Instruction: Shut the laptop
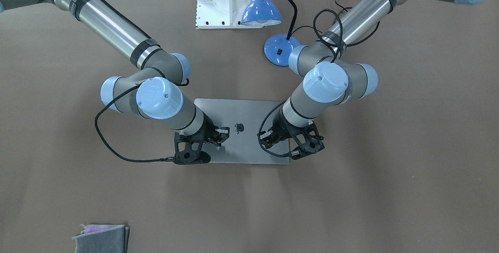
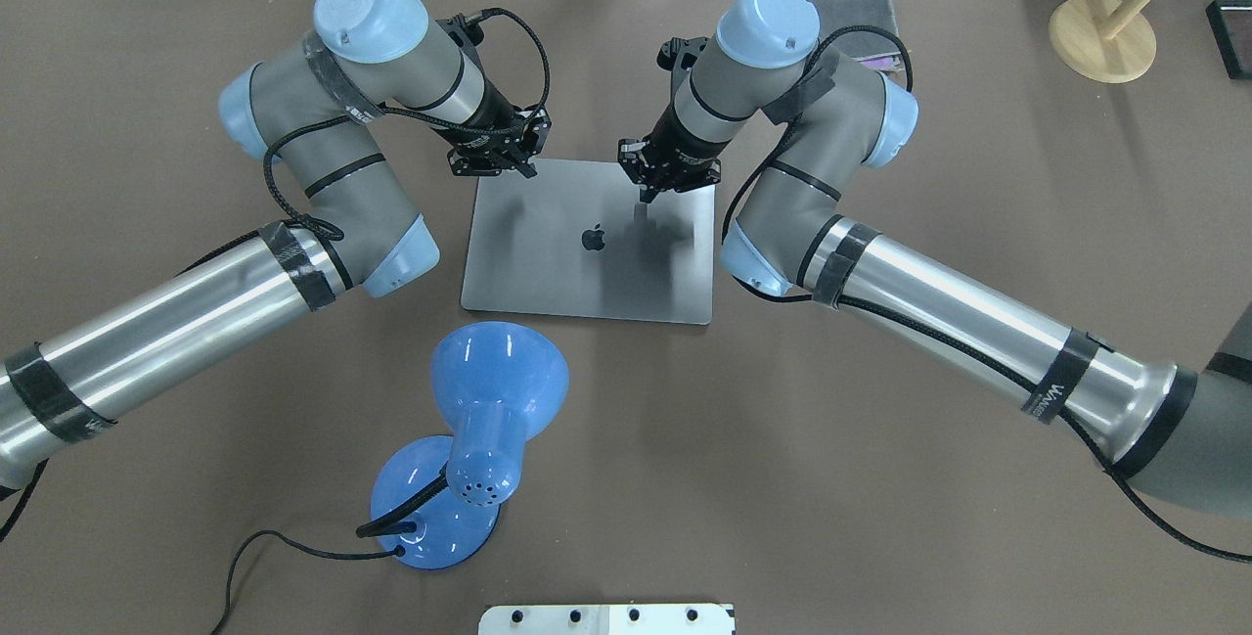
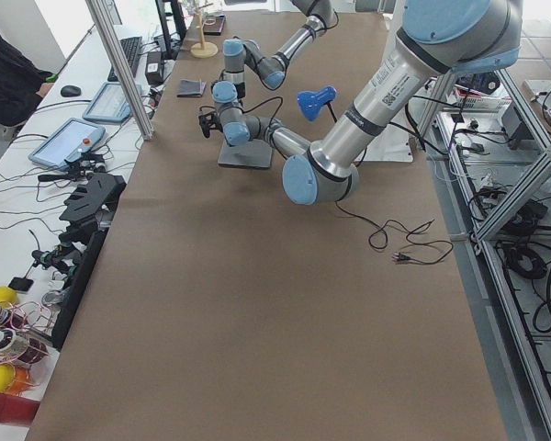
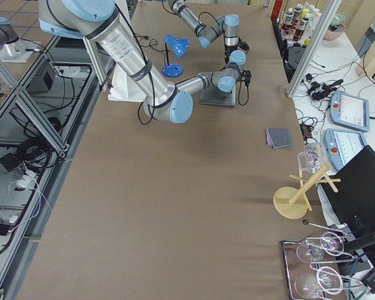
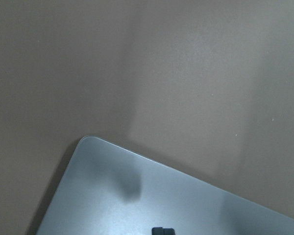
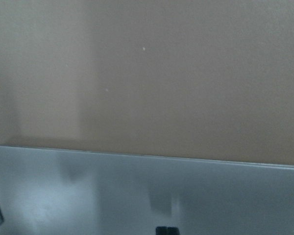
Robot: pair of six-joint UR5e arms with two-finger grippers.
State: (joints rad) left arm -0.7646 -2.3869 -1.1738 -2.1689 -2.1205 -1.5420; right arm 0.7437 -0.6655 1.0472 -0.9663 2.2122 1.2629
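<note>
The laptop (image 2: pixel 587 268) lies shut and flat on the brown table, its grey lid up with the dark apple logo showing. It also shows in the front-facing view (image 1: pixel 241 149). My left gripper (image 2: pixel 502 165) is over the lid's far left corner, and its fingertips (image 5: pixel 162 230) look pressed together just above or on the lid. My right gripper (image 2: pixel 647 192) is over the lid's far edge near the middle, its fingers together and pointing down at the lid (image 6: pixel 137 196). Neither gripper holds anything.
A blue desk lamp (image 2: pixel 479 410) stands on the near side of the laptop, with its cord trailing left. A folded grey cloth (image 2: pixel 861 14) lies beyond the right arm. A wooden stand (image 2: pixel 1100 38) is at the far right. A white base plate (image 2: pixel 606 618) is at the near edge.
</note>
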